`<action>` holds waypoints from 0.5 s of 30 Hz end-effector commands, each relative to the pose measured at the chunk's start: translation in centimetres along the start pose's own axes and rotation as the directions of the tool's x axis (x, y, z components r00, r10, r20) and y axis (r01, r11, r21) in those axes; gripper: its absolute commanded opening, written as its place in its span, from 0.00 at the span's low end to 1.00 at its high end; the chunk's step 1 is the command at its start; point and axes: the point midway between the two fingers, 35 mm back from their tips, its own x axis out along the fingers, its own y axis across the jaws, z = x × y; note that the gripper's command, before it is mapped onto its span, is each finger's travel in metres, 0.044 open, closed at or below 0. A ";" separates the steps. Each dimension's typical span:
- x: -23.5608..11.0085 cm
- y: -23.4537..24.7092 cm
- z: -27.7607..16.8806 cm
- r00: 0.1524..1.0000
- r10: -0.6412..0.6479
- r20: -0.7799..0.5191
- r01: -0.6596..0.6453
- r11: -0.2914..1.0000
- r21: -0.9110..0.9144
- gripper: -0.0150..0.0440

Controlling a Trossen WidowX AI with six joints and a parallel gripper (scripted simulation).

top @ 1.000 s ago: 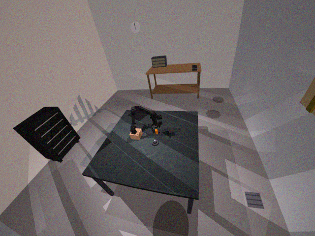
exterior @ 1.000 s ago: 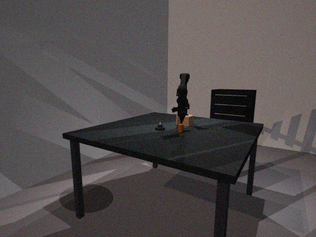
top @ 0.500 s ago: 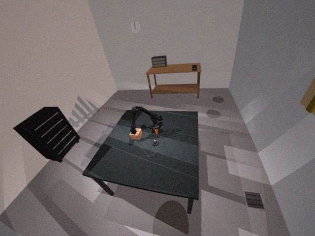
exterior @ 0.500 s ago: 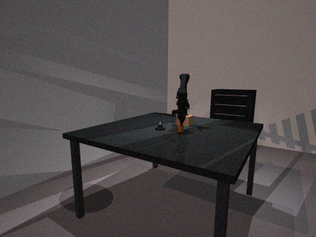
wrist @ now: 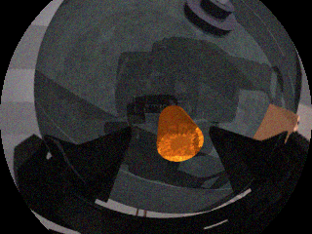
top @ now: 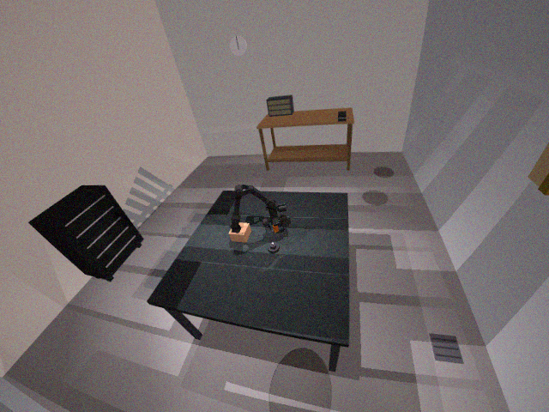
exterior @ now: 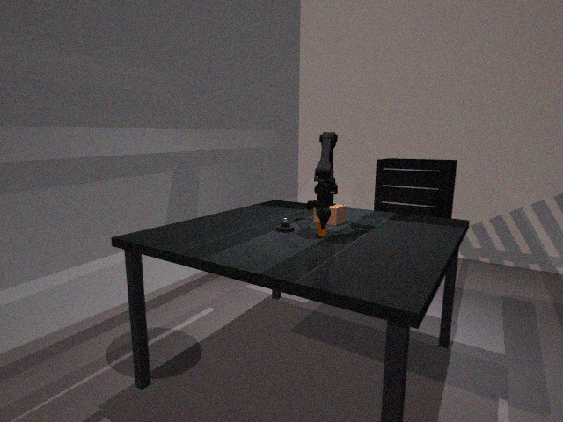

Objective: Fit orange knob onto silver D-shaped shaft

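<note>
With the gripper (top: 275, 224) (exterior: 323, 228) (wrist: 172, 131) being held wide apart, the orange knob (top: 275, 228) (exterior: 322, 230) (wrist: 178, 138) is standing ungripped on the table (top: 266, 293) (exterior: 254, 254) (wrist: 97, 54) near the pedestal (top: 273, 249) (exterior: 285, 229) (wrist: 213, 17), centred lowering being needed before squeezing

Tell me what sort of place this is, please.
Probably a workshop or lab room: a robot arm on a dark table, a wooden workbench behind, and a wall clock.

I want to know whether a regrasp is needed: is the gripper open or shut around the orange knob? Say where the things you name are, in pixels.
Open: in the wrist view the gripper (wrist: 172, 131) has a gap on both sides of the orange knob (top: 275, 228) (exterior: 322, 229) (wrist: 179, 134).
</note>
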 end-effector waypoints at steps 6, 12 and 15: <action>1.7 -0.4 0.0 1.000 -0.010 0.003 0.010 1.000 0.004 1.00; 2.6 -0.5 0.0 1.000 -0.011 0.003 0.011 1.000 0.004 1.00; 2.7 -0.5 0.0 1.000 -0.011 0.003 0.011 1.000 0.004 0.96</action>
